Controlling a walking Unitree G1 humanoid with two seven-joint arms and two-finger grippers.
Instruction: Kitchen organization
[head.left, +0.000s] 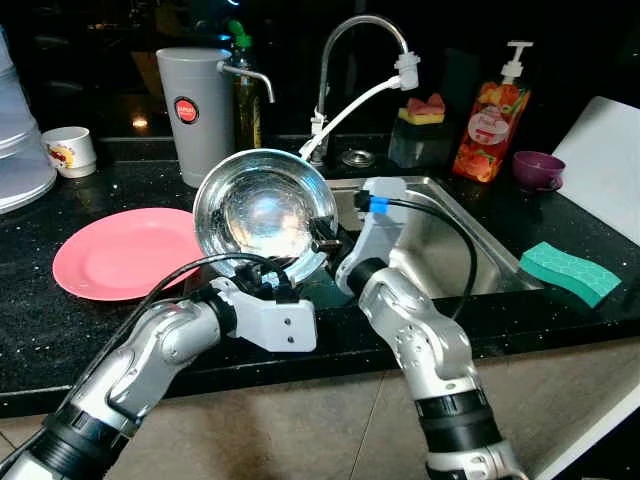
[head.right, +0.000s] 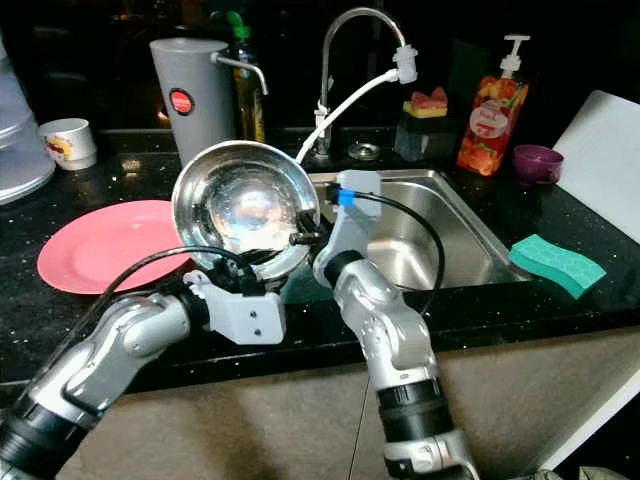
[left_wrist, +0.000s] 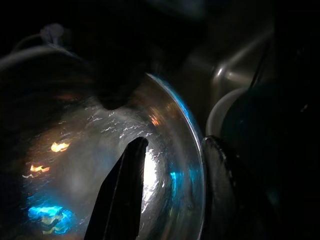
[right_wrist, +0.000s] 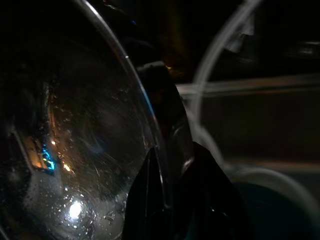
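The left gripper (head.left: 283, 283) and right gripper (head.left: 325, 238) each clamp their fingers on the tilted steel bowl's (head.left: 262, 212) rim.

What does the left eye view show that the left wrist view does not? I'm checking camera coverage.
Left eye view alone: the round pink plate, green rectangular sponge, orange soap pump bottle and curved chrome faucet.

Left wrist view alone: one black finger inside the rim, the other outside.

Both: the shiny round steel bowl, the steel sink.
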